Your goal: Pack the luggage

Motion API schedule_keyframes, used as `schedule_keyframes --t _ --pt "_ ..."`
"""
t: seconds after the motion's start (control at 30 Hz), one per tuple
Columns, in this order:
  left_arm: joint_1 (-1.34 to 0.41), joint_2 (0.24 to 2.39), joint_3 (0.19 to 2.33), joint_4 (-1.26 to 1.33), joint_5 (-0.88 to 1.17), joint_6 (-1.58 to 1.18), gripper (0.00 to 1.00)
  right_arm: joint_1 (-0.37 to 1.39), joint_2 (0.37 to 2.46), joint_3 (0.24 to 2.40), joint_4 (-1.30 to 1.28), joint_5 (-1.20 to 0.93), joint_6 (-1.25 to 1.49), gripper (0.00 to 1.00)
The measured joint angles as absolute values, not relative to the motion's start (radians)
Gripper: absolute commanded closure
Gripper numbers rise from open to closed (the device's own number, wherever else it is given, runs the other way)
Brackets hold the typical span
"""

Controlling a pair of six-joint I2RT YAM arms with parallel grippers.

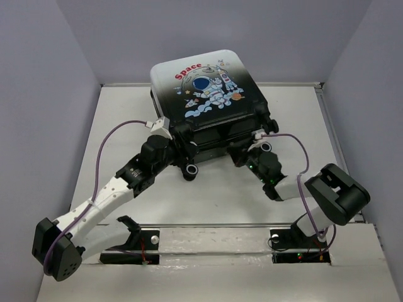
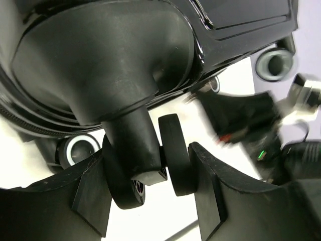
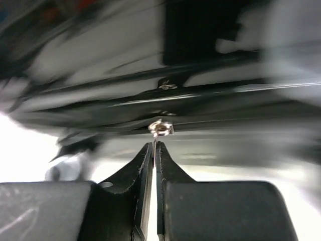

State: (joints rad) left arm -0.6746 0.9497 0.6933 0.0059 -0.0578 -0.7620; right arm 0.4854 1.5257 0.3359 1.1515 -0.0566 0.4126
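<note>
Nearest the camera above, two arms were stretched out from the near edge of the white table (image 1: 220,201). A purple cable (image 1: 99,160) looped beside the left arm. The left gripper (image 1: 181,143) sat at the near left corner of the luggage (image 1: 201,94). The right gripper (image 1: 244,153) sat at its near edge, more to the right. From up there the fingers were too small to make out.

The left wrist camera showed them close up. The left fingers (image 2: 90,196) were spread wide, one on each side of a black wheel (image 2: 174,155) under the suitcase. It was not clear if they touched it.

The right wrist camera was blurry. There the right fingers (image 3: 145,160) were pressed almost together, pinching a small silver zipper pull (image 3: 160,128) on the dark edge of the suitcase.

Only the view from above showed the whole suitcase. It lay flat and closed at the middle of the table, toward the back. Its astronaut picture and red "Space" faced up. The shell was black near the arms and white at the far end.
</note>
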Motion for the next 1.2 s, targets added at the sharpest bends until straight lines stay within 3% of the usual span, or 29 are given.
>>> schedule_keyframes --t 0.1,0.3,0.47,0.67,0.7,0.73,0.83,0.93,1.0,1.17,1.2 --pt "-0.674 1.019 0.765 -0.005 0.003 -0.783 0.94 0.758 1.535 0.412 1.093 0.039 0.363 0.93" --pt "-0.695 1.131 0.866 -0.006 0.144 -0.842 0.94 0.986 1.631 0.524 1.100 0.138 0.367 0.93" --pt "-0.682 1.157 0.893 -0.033 0.184 -0.861 0.94 1.061 1.748 0.628 1.140 0.228 0.393 0.93" --pt "-0.636 1.150 0.888 -0.032 0.093 -0.869 0.94 1.062 1.947 0.786 1.273 0.267 0.493 0.92" --pt "-0.631 1.140 0.871 -0.015 0.072 -0.878 0.94 1.062 1.964 0.801 1.278 0.273 0.506 0.86" --pt "-0.629 1.129 0.855 0.002 0.064 -0.884 0.94 1.062 1.979 0.809 1.286 0.283 0.528 0.65" --pt "-0.630 1.078 0.781 0.075 0.060 -0.909 0.94 1.070 1.971 0.783 1.295 0.265 0.581 0.27" --pt "-0.653 1.019 0.706 0.154 0.065 -0.937 0.85 1.138 1.883 0.665 1.296 0.241 0.599 0.14" --pt "-0.665 0.993 0.660 0.200 0.077 -0.955 0.64 1.185 1.765 0.553 1.235 0.223 0.593 0.10" --pt "-0.672 0.928 0.573 0.263 0.076 -0.988 0.36 1.199 1.469 0.495 0.872 0.240 0.566 0.01" --pt "-0.672 0.918 0.555 0.273 0.072 -0.989 0.26 1.195 1.397 0.496 0.786 0.255 0.555 0.00"
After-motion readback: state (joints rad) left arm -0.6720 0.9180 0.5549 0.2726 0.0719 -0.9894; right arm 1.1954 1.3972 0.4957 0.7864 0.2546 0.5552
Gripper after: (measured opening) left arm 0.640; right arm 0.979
